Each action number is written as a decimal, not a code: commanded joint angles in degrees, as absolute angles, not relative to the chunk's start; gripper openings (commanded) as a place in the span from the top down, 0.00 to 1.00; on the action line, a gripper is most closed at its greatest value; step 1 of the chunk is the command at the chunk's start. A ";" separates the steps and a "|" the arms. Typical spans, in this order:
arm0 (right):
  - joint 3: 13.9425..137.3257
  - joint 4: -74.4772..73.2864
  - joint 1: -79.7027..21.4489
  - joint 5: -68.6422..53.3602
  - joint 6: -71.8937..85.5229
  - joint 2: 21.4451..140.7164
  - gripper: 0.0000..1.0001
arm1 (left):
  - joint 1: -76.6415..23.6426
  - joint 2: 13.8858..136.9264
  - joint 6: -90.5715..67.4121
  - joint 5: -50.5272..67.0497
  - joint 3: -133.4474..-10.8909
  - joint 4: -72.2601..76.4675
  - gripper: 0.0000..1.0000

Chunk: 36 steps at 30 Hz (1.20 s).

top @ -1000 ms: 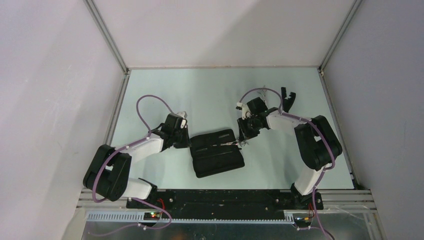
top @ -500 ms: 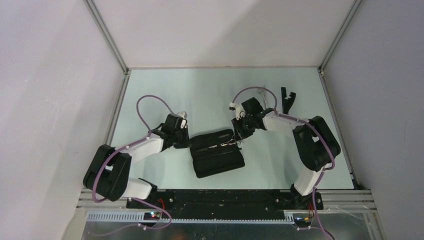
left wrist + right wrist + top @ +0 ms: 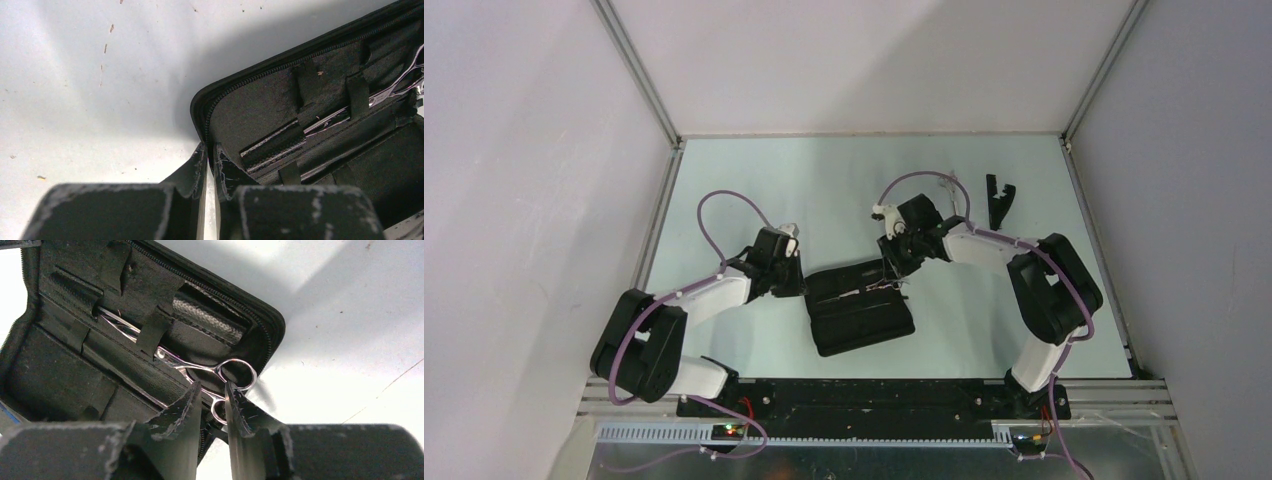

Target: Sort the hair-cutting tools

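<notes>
Scissors (image 3: 195,367) half-seated in case (image 3: 50,365), ring under right gripper (image 3: 212,392); left gripper (image 3: 209,152) clamped case rim; comb (image 3: 996,200) lay unsorted near table's (image 3: 824,180) far-right corner.

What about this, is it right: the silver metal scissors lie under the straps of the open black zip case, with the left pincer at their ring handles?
Not quite: it is the right pincer at the ring handles, as the right wrist view shows. The silver metal scissors do lie under the straps of the open black zip case.
</notes>
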State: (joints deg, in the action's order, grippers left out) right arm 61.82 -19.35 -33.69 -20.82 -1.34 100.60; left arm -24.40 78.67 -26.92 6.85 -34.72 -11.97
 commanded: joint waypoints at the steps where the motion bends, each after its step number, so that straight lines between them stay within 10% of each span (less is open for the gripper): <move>1: 64.18 -17.83 -34.37 -21.20 -1.52 99.91 0.72 | -24.88 77.36 -26.41 9.27 -36.16 -11.39 0.90; 36: 64.17 -14.89 -36.52 -11.42 5.36 101.27 0.70 | -24.87 77.98 -26.66 9.66 -36.41 -11.33 0.90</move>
State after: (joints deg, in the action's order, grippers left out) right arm 61.98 -17.12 -35.40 -10.85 4.56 100.64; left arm -24.40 78.67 -26.92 7.31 -34.72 -11.97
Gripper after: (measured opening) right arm 0.310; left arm 0.101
